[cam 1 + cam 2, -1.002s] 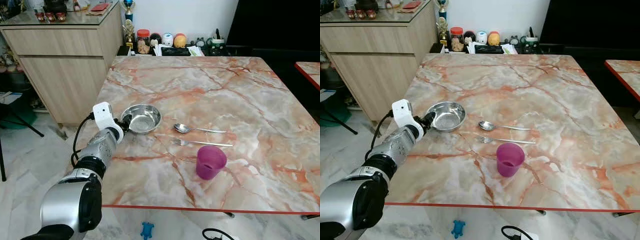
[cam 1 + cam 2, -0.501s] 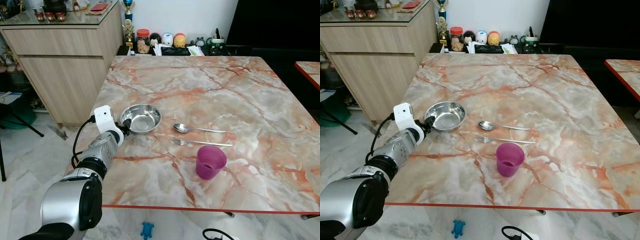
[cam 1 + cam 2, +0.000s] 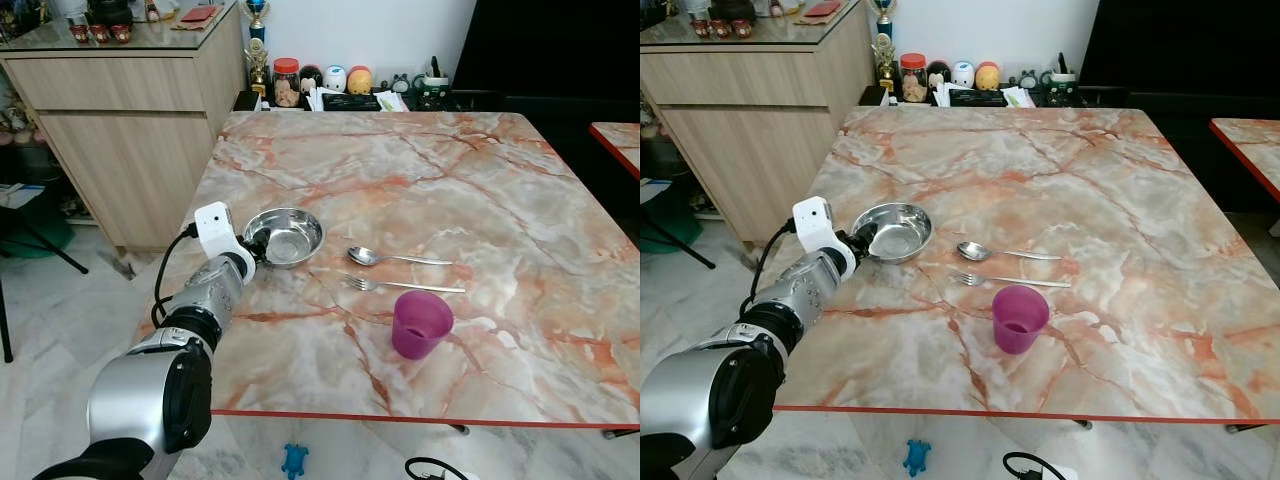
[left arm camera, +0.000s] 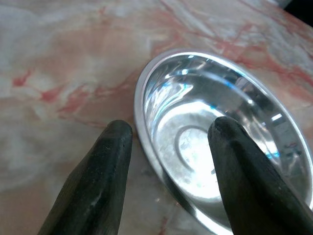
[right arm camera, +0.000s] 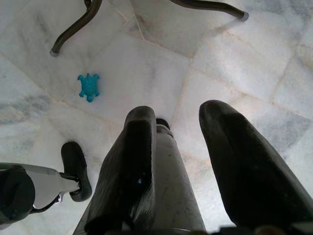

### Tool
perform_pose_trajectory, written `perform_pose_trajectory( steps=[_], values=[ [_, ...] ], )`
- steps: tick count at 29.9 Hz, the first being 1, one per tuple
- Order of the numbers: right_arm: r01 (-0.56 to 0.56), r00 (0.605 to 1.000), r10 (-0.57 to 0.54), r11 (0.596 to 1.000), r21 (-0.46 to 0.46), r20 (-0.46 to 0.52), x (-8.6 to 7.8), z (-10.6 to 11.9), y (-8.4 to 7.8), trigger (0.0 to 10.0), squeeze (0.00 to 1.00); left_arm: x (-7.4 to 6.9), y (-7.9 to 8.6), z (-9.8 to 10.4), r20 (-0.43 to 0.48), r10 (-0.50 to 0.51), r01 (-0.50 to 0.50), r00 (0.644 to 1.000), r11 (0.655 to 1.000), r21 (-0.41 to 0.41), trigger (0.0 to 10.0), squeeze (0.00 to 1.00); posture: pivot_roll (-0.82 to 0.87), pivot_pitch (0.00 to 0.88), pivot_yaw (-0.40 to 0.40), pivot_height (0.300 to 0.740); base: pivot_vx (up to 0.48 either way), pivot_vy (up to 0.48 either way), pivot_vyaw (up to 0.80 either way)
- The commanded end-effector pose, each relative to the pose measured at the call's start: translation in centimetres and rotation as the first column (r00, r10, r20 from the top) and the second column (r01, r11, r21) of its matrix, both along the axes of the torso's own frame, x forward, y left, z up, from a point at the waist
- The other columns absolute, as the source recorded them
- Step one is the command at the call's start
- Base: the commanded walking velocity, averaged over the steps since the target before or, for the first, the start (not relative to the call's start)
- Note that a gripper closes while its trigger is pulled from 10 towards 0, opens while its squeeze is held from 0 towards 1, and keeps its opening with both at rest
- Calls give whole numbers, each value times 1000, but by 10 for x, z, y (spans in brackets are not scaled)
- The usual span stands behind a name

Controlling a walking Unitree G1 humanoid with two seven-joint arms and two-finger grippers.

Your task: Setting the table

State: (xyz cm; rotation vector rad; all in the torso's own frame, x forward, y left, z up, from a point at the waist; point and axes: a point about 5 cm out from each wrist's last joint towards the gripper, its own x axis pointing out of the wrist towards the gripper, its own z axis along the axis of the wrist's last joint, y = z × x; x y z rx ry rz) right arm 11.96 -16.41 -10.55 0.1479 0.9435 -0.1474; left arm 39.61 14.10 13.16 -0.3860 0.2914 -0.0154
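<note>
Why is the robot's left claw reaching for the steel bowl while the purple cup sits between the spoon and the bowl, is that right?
Not quite. The left claw does straddle the steel bowl rim, but the purple cup stands nearer the table's front edge, beyond the fork, not between the spoon and bowl. The left eye view shows it.

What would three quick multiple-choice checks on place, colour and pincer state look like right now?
1. Where is the spoon?
A. inside the bowl
B. between the bowl and the fork
C. on the floor

2. What colour is the cup?
A. purple
B. green
C. white

3. How does the left pincer stand at the bowl?
A. shut, away from it
B. open, one finger either side of the rim
C. lifting it high

Answers: 1 B, it lies on the table beyond the fork; 2 A, the plastic is purple; 3 B, the wrist view shows the rim between the fingers.
</note>
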Motion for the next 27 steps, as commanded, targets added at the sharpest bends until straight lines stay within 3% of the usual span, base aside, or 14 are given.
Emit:
perform_pose_trajectory(
  steps=[1, 6, 7, 8, 9, 27],
  values=[
    [11, 1000, -11, 1000, -2, 6, 0, 0, 0, 10000, 0, 0, -3, 0, -23, -1, 1, 1000, 1000, 19, 10000, 0, 77, 0, -10, 740, 0, 0, 0],
    [16, 1000, -16, 1000, -3, 5, 0, 0, -1, 10000, 0, -2, -2, -5, -42, 6, -5, 999, 1000, 24, 9373, 0, 72, 0, -9, 740, 0, 0, 0],
    [16, 1000, -16, 1000, -4, 5, 0, 0, -1, 10000, 0, -2, -2, -6, -47, 3, -2, 999, 1000, 26, 4157, 0, 74, 0, -11, 740, 0, 0, 0],
    [15, 1000, -15, 1000, -4, 5, 0, 0, -1, 10000, 0, -2, -2, -6, -49, 2, -1, 999, 1000, 26, 4157, 0, 74, 0, -11, 740, 0, 0, 0],
    [16, 1000, -16, 1000, -4, 4, 0, 0, -1, 10000, 0, -2, -3, -7, -51, -1, 2, 999, 1000, 25, 0, 0, 75, 0, -11, 740, 0, 0, 0],
    [7, 1000, -7, 1000, 1, 0, 0, 0, -1, 10000, 0, -3, 1, -7, -49, 7, -6, 999, 1000, 16, 0, 0, 84, 2, -16, 740, 0, 0, 0]
  ],
)
